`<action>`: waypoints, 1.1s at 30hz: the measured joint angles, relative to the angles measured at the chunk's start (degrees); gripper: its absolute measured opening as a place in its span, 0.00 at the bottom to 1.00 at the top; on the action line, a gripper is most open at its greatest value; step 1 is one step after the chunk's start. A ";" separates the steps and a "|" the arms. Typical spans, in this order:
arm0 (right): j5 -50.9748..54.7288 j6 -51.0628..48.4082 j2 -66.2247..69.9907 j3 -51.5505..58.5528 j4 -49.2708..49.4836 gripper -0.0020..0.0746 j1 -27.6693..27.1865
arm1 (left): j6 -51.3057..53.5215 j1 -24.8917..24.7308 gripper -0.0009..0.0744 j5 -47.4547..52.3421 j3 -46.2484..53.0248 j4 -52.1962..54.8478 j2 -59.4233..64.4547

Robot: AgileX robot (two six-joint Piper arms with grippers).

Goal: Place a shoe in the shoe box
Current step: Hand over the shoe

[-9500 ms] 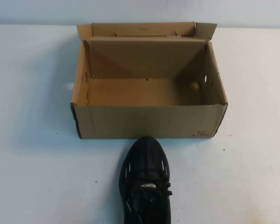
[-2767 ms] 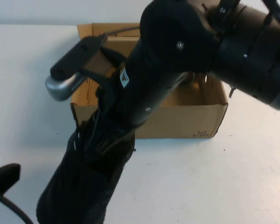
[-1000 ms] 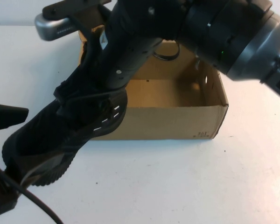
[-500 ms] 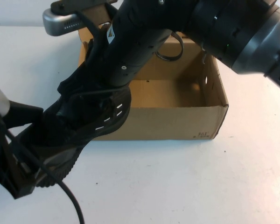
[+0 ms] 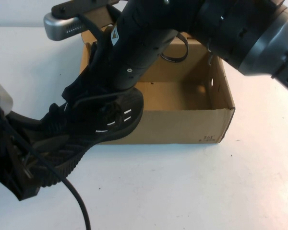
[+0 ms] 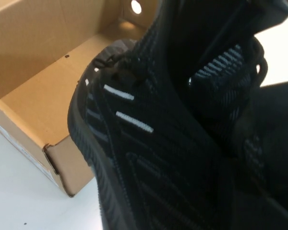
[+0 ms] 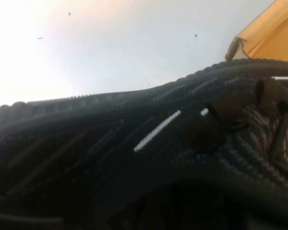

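High view: right jaws grip the shoe over the shoe box corner; left jaws unreadable beside its heel.

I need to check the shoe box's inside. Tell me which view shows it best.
The high view: the shoe box shows its front wall, right wall and bare floor, with the shoe tilted over its left front edge, held by the right gripper; the left gripper is beside the heel. The left wrist view shows one corner, the right wrist only a sliver.
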 joint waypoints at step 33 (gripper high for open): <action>-1.30 -33.24 -5.98 -11.37 2.80 0.64 0.00 | 4.31 -0.02 0.10 3.64 -6.60 -1.45 -0.24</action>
